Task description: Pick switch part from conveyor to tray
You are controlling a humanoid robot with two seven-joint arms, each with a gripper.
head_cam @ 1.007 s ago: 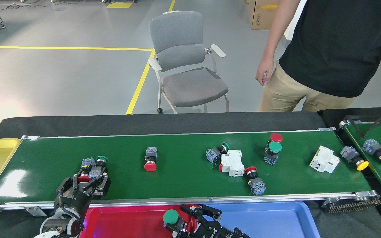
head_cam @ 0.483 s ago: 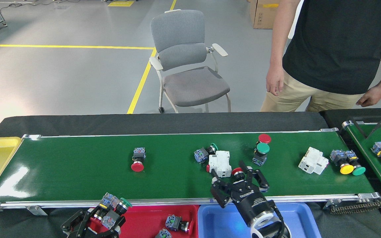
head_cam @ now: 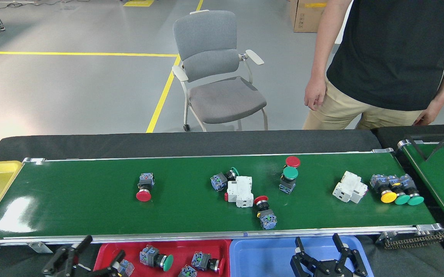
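Switch parts lie scattered along the conveyor (head_cam: 91, 207): we see a red-capped switch part (head_cam: 144, 187) left of centre, a cluster around a white breaker (head_cam: 240, 191) at the middle, and three capped ones (head_cam: 397, 189) near the right end. The red tray (head_cam: 202, 246) at the worktop's near edge holds a green-capped switch (head_cam: 156, 259) and others cut off by the frame. Our left pincer (head_cam: 87, 257), fingers spread and empty, is partly cropped beside it. Our right pincer (head_cam: 326, 256), likewise released, hangs over the blue tray (head_cam: 260, 257). Beyond the far edge stand a grey chair (head_cam: 216, 69) and a person (head_cam: 391, 57), seen only from the shoulders down, on a grey floor.
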